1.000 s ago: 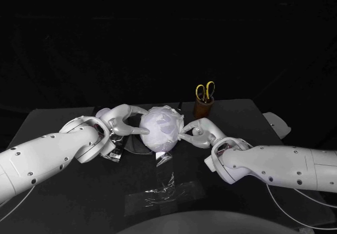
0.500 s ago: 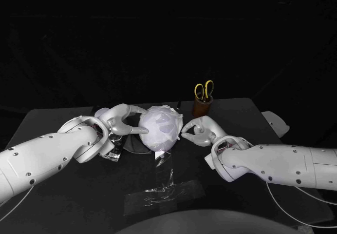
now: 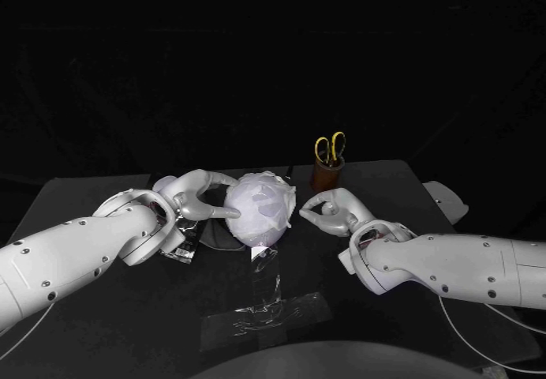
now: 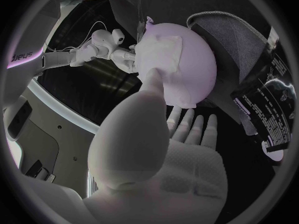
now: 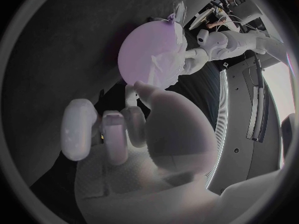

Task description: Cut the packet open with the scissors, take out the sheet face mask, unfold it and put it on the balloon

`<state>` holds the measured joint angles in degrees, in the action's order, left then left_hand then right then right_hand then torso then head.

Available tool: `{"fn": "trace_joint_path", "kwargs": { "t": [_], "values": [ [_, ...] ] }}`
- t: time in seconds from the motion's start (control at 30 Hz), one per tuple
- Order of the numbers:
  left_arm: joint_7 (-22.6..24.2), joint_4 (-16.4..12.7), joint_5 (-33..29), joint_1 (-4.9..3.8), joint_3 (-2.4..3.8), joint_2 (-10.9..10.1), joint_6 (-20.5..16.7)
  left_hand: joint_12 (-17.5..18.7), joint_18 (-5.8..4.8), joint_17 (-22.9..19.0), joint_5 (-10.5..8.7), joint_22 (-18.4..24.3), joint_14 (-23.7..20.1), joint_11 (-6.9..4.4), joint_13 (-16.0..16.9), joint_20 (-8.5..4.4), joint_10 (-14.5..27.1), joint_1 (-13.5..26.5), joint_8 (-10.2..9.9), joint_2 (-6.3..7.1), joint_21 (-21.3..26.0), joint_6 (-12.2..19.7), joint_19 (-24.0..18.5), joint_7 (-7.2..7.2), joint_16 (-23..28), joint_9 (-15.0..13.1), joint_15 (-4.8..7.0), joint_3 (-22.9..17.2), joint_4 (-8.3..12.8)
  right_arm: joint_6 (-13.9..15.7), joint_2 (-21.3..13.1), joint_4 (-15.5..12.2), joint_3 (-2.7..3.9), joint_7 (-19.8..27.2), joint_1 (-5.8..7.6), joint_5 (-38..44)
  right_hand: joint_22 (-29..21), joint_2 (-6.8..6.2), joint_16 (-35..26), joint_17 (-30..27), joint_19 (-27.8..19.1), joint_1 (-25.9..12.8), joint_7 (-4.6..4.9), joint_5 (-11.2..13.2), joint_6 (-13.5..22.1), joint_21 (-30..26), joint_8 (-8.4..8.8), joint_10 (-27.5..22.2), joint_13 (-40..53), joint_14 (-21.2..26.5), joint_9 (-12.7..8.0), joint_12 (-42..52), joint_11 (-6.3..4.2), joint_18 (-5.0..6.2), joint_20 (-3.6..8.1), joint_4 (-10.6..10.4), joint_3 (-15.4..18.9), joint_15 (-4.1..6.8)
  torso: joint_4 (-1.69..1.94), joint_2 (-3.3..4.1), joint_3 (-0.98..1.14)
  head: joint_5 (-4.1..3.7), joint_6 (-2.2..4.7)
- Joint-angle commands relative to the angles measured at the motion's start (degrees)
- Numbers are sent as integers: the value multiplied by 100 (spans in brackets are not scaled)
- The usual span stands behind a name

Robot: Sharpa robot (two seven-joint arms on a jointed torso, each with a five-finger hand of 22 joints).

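Sheet face mask, white thin fabric: on the pale lilac oval rubber balloon, draped over its top and the flank toward the right arm, edges wrinkled. Change over the last second: the silver right hand, which had its fingertips against the mask edge on that flank, has come away and now sits just beside the balloon with a dark gap between them. Balloon and mask have not shifted with it, so the sheet looks to be clinging by itself. I judge placement essentially made, with only smoothing or a final release left. Silver left hand has not moved. Its fingers are spread and hold the balloon: one tip presses on the mask border at the balloon's opposite flank, another arches toward the balloon's top, and the rest lie straight, clear of it. Right fingers are half curled and carry nothing; thumb tip and one fingertip lie close together, and whether they meet I cannot tell. Yellow-handled scissors stand in a brown cylindrical holder behind the balloon. Crumpled clear plastic film lies on the black counter in front of the balloon.
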<state>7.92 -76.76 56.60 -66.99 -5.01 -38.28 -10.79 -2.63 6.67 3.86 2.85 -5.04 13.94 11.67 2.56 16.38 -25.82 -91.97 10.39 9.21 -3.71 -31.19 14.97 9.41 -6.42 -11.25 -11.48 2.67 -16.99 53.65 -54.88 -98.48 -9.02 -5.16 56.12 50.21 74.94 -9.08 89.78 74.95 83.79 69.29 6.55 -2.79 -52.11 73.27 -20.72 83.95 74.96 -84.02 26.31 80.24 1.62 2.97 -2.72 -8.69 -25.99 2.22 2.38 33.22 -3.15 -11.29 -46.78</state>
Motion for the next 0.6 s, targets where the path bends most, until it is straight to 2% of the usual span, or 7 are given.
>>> {"fn": "trace_joint_path", "kwargs": {
  "t": [0.03,0.23,0.6],
  "values": [
    [-5,-7,-5,15,-8,18,121,21,83,-4,-1,-8,4,11,-7,10,38,13,-12,-31,-18,45,31,425,32,-3,12,-21,0,-115,22,-41,7,773,-1,-515,1099,-82,22,1505,107,-147,86,-8,133,-15,162,206,955,-598,-67,-29,101,-14,-101,-107,195,-86,5,9,8,2,13],
    [-5,-10,-5,15,-8,17,119,21,83,-4,-1,-8,4,11,-7,10,38,13,-12,-31,-18,45,31,425,32,-3,12,-21,0,-164,80,-19,18,1062,12,-716,1094,-111,22,1505,96,-317,113,-6,169,-38,299,184,956,-598,-118,-43,139,-5,-156,-312,465,-124,6,11,7,3,15],
    [-8,-6,-5,15,-8,18,119,20,87,-5,-1,-6,4,11,-7,11,35,14,-11,-33,-17,43,27,425,34,-4,12,-23,0,-198,172,73,30,1171,30,-1044,1093,-74,22,1505,91,-147,126,-4,126,-39,392,168,960,-598,-148,-48,145,4,-197,-336,633,-139,3,5,7,5,1]
  ]
}}
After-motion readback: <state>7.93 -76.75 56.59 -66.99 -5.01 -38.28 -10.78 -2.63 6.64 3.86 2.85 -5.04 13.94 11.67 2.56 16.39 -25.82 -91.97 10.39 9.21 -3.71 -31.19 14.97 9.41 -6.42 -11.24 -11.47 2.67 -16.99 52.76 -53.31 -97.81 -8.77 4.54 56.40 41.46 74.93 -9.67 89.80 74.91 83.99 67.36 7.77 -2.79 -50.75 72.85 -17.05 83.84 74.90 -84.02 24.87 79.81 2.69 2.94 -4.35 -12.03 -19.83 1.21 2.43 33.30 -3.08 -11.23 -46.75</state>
